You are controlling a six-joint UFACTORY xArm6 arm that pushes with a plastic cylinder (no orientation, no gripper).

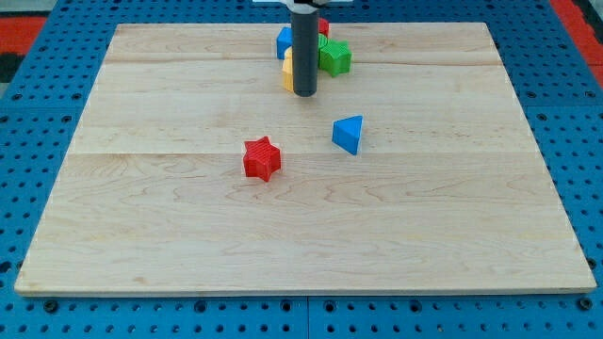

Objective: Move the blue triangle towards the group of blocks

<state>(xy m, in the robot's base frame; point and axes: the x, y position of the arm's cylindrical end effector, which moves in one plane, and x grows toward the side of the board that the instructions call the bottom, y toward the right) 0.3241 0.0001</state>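
The blue triangle [348,134] lies alone a little right of the board's middle. A group of blocks sits at the view's top centre: a green block [334,56], a blue block [284,40], a yellow block [288,72] and a red block [323,27], partly hidden behind the rod. My tip [304,92] rests just below this group, up and to the left of the blue triangle, with a clear gap between them.
A red star [262,158] lies left of the blue triangle, near the board's middle. The wooden board [141,235] sits on a blue perforated table.
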